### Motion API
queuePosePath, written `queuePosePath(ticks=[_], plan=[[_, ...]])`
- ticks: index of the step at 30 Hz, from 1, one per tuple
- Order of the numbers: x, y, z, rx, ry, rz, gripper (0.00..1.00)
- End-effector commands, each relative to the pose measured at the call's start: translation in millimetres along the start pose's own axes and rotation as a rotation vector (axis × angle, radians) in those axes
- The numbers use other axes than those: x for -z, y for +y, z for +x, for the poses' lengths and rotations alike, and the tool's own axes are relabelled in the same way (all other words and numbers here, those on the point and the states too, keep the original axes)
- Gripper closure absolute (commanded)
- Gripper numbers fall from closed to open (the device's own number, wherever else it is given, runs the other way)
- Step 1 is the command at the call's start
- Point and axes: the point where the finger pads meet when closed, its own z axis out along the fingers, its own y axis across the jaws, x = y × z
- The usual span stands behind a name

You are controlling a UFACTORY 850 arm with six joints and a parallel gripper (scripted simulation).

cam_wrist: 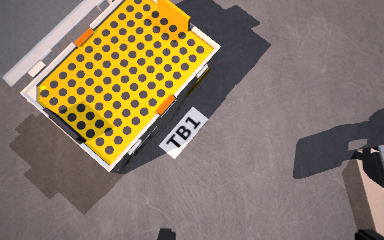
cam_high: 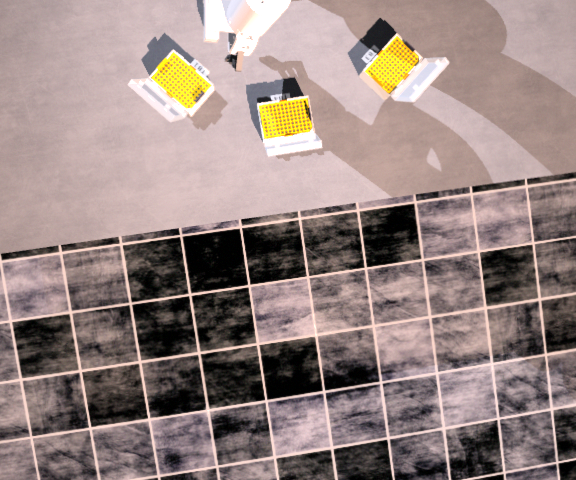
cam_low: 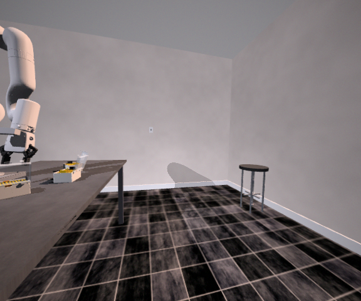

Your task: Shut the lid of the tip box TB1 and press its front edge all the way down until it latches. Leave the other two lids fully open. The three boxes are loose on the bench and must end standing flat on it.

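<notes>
Tip box TB1 point(cam_wrist: 124, 80) has a yellow tip rack with dark holes and a white tag reading TB1 point(cam_wrist: 183, 133) on the bench at its front side. Its grey lid point(cam_wrist: 26, 35) lies open on the far side from the tag. In the overhead view TB1 point(cam_high: 180, 80) is the left box, and its lid point(cam_high: 156, 98) is folded out to the lower left. In the side view it is the nearest box point(cam_low: 5, 187). My gripper point(cam_high: 235, 57) point(cam_low: 15, 157) is open and empty. It hangs above the bench, beside TB1's tag side and clear of the box.
Two more tip boxes stand on the bench with their lids open: one in the middle point(cam_high: 284, 118) and one on the right point(cam_high: 392, 64). The robot base point(cam_high: 241, 15) is at the back, and a corner of it shows in the wrist view point(cam_wrist: 376, 195). The bench edge point(cam_high: 288, 211) runs along the front, and a stool point(cam_low: 252, 186) stands on the floor.
</notes>
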Motion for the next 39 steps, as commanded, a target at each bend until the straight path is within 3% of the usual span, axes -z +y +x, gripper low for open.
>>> queuePosePath(ticks=[1, 10, 39], plan=[[-27.6, -4.4, -3.7, -0.007, 0.038, 0.045, 0.0], [-71.5, -6.4, -13.7, -0.007, 0.038, 0.045, 0.0], [-71.5, -6.4, -13.7, -0.007, 0.038, 0.045, 0.0]])
